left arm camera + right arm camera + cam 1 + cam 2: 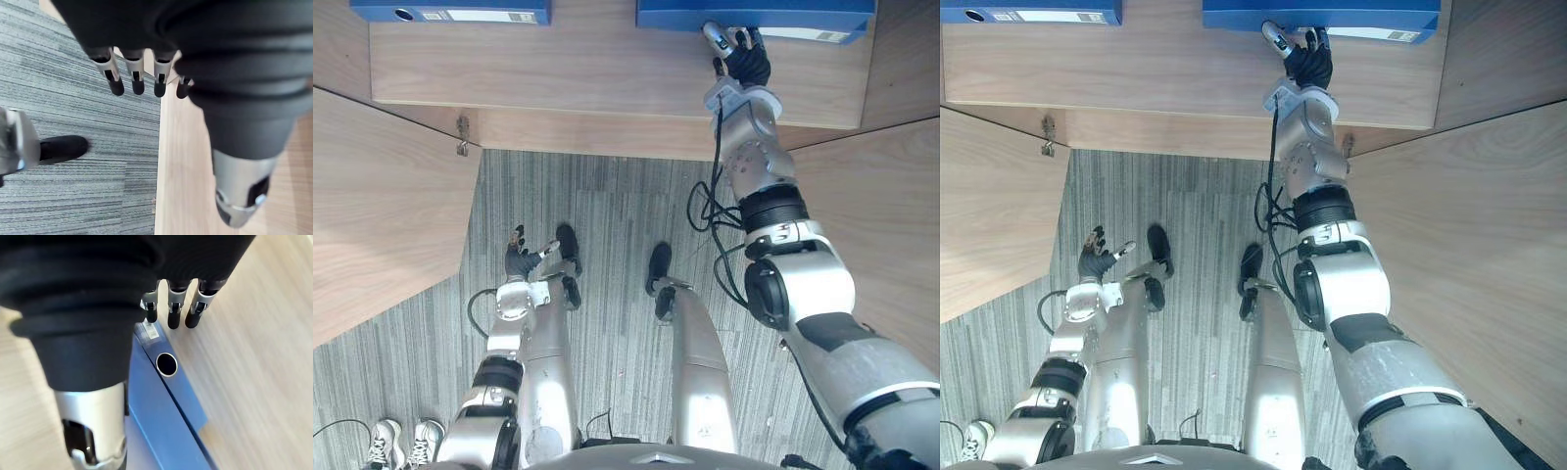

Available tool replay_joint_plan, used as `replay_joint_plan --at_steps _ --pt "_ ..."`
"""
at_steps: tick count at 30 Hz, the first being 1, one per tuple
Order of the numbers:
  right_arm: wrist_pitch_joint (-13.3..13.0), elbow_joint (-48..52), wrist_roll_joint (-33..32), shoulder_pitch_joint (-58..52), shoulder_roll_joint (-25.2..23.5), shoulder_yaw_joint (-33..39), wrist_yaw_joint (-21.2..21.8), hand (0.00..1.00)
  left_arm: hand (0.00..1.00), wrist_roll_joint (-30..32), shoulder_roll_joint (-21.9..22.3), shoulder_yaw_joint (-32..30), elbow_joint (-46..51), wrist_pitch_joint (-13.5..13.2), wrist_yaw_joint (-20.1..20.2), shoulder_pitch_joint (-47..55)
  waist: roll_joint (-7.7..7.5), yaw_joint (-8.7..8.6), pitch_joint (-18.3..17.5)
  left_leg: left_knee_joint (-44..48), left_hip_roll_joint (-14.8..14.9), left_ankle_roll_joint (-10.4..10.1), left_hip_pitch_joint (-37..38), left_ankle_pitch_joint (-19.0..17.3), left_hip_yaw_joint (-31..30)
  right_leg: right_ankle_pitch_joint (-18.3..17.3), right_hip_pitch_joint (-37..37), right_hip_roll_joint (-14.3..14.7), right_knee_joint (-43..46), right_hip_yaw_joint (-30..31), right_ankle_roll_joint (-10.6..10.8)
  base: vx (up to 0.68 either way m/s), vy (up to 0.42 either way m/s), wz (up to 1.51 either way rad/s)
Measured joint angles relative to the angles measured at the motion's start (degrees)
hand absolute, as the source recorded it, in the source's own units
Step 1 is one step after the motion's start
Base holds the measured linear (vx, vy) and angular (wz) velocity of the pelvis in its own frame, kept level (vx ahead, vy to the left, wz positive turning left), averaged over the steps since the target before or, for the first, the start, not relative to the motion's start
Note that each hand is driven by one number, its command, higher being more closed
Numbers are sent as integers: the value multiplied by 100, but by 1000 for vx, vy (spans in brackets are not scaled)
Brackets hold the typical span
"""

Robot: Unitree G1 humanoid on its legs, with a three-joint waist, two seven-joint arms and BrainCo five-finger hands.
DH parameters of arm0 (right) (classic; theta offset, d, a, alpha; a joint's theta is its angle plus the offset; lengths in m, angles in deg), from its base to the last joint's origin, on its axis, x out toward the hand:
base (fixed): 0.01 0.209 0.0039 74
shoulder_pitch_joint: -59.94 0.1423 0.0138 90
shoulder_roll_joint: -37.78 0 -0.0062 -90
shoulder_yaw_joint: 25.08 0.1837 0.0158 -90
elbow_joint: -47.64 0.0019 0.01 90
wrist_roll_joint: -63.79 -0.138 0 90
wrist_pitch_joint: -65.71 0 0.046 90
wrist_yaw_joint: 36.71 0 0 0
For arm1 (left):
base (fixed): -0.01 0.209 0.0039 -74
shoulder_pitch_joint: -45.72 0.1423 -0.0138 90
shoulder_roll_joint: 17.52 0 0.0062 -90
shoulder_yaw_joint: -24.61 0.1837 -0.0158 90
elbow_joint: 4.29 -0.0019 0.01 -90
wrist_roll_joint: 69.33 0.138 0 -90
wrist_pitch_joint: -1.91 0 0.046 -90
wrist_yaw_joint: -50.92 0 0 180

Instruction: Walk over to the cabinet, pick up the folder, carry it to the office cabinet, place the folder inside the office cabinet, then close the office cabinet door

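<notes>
The blue folder (803, 15) lies flat on the wooden cabinet shelf (587, 69), its far part cut off at the picture's edge, and I cannot tell whether any fingertip actually touches it. The right hand (744, 59), on an arm stretched well forward, holds its fingers (175, 316) straight and unclenched over the folder's spine end by the ring hole (167, 364), gripping nothing. The left hand (521, 257) hangs low over the grey carpet (607, 215), fingers loose and empty.
</notes>
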Motion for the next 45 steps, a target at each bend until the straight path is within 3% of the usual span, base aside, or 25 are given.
replay_joint_plan --at_steps 11,17,18,20,23,29,34,41,45 --pt "36 -323 961 -97 -31 441 127 0 0 -210 -295 -562 -475 83 94 -899 0 -57 0 -42 24 50 63 -3 70 117 101 29 -212 23 12 -3 -10 -3" --pt "18 1479 1631 -1304 -120 -21 97 0 0 -219 -349 -679 -364 129 91 -826 0 -49 0 143 130 68 49 -154 147 115 88 108 -194 127 24 23 -22 -12" --pt "8 2048 1845 -1652 -112 -108 89 100 0 -215 -319 -670 -172 138 91 -672 0 -70 0 158 131 69 49 -180 155 107 89 107 -170 138 35 41 -7 -4" --pt "-15 2943 2192 -2267 -108 -148 77 100 0 -208 -300 -574 119 142 89 -405 0 -78 0 204 133 67 50 -224 158 84 89 104 -131 152 49 43 -5 -2" --pt "-148 4087 3206 -3319 -123 -273 -152 100 0 -47 -205 -418 485 127 77 76 0 -58 0 317 136 61 65 -340 154 -27 98 83 -15 161 80 24 -9 0" --pt "-292 4754 4964 -4102 -154 -1069 -546 100 0 357 68 -228 472 111 55 435 -11 -6 -7 349 115 27 163 -434 171 -228 129 -14 148 130 60 14 -32 3" --pt "-396 4774 5980 -4196 -299 -1435 -616 100 0 483 148 -215 468 85 5 514 -12 47 -6 566 98 -11 140 -500 121 -365 66 -85 513 115 36 35 -49 7" --pt "-491 4661 6249 -4104 -270 -1585 -620 100 0 539 148 -204 417 15 -133 502 -25 61 -3 1372 154 -13 -475 -813 -33 -739 -509 -162 1346 133 38 20 -45 4" --pt "-489 4039 6175 -3705 -140 -1593 -615 100 0 538 136 -204 407 -5 -170 484 -31 61 0 1673 152 -24 -716 -901 -108 -893 -735 -217 1704 134 35 -18 -44 6"
